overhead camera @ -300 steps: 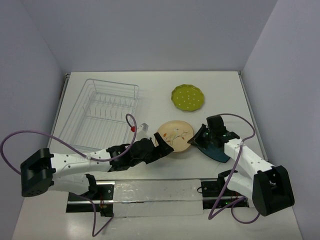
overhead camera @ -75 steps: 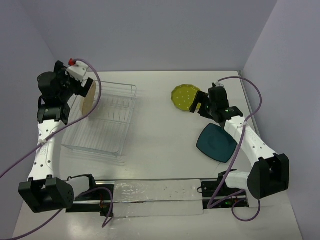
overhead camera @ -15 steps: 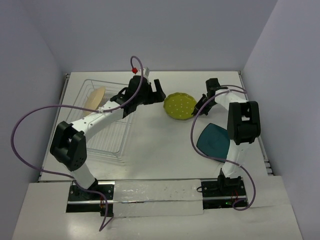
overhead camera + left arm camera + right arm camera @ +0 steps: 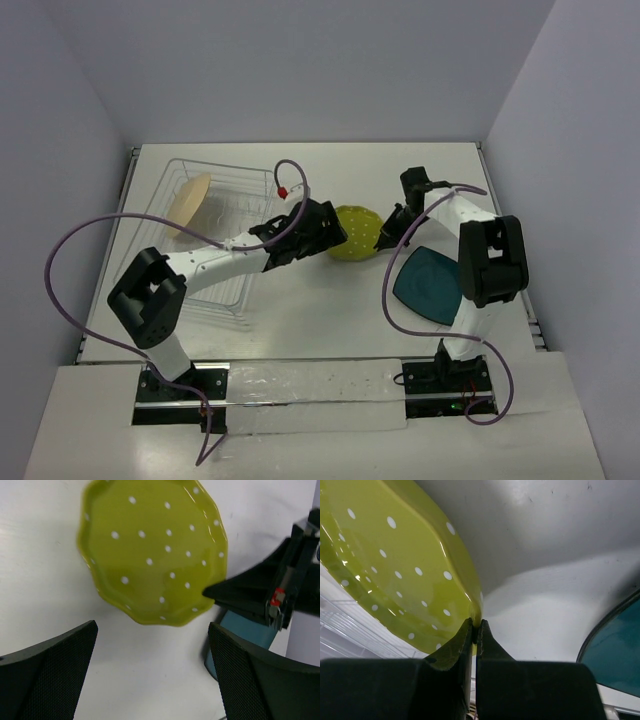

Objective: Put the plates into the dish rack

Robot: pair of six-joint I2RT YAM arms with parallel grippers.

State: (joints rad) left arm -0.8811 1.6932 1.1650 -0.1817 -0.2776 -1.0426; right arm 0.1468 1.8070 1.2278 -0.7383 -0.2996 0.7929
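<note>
Right wrist: right end effector (image 4: pixel 475 626), just closed, pinches yellow-green plate (image 4: pixel 395 565) at its rim, right of dish rack (image 4: pixel 225 166). Left end effector (image 4: pixel 152 628), wide open, empty, newly arrived above it. Second plate's loading begins.

Seen from above, a dish rack (image 4: pixel 250 185) sits on the left half of the tabletop (image 4: pixel 300 300), towards the back. One plate, the leaning plate (image 4: pixel 188 200), stands tilted inside the rack at its back left end. Just right of the rack, near the middle of the tabletop, is the centre plate (image 4: pixel 356 232), between two tools. The left tool (image 4: pixel 328 236) is over its left edge, one finger on either side of the near rim and apart from it. The right tool (image 4: pixel 383 233) grips its right rim. The right-hand plate (image 4: pixel 428 285) lies flat on the tabletop, right of the centre plate and nearer the arm bases.
</note>
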